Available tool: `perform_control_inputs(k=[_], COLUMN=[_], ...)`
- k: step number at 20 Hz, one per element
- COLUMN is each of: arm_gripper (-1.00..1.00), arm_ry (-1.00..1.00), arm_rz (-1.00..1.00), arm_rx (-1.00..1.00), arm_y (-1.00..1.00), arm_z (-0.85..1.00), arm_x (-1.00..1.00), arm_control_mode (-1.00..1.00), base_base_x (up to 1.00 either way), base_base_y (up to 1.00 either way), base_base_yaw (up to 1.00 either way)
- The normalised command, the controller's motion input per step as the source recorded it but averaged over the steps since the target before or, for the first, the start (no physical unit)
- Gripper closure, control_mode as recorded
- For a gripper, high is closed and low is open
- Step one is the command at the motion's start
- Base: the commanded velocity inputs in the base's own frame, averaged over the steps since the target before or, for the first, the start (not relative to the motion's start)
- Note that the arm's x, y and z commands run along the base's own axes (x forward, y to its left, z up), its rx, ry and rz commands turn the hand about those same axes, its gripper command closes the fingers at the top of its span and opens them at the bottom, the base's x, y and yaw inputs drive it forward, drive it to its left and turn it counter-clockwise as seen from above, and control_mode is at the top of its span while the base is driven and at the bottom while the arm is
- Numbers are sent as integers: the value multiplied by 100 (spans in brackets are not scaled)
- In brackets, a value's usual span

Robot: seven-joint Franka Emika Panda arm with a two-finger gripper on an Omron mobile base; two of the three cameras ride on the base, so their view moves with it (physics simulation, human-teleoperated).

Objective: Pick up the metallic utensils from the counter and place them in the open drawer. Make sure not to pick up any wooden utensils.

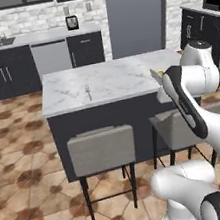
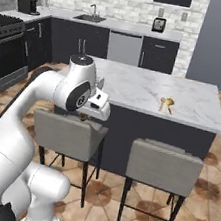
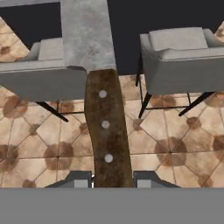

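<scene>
My gripper (image 3: 113,179) is shut on the knife (image 3: 105,127) by its dark brown riveted handle. The grey blade points away from the hand, over the stools and the tiled floor. In the right base view the gripper (image 2: 89,115) hangs just off the near edge of the marble counter (image 2: 195,100), above a stool. A small silver fork (image 1: 87,90) lies on the counter (image 1: 116,75) towards its left side. The drawer is out of view.
A yellow round-headed wooden utensil (image 2: 167,102) lies on the counter's right part. Two grey bar stools (image 2: 68,136) (image 2: 164,166) stand against the island's near side, right under the hand. Dark wall cabinets and a sink line the back.
</scene>
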Motion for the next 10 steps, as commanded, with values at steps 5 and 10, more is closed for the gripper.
perform_control_inputs(k=[5,10], arm_gripper=[100,100], arm_ry=[0,0], arm_rz=[0,0], arm_rx=[0,0], arm_y=[0,0], arm_z=[0,0], arm_x=[0,0], arm_control_mode=[100,100], base_base_x=[-34,11], base_base_y=[91,74], base_base_yaw=[79,80])
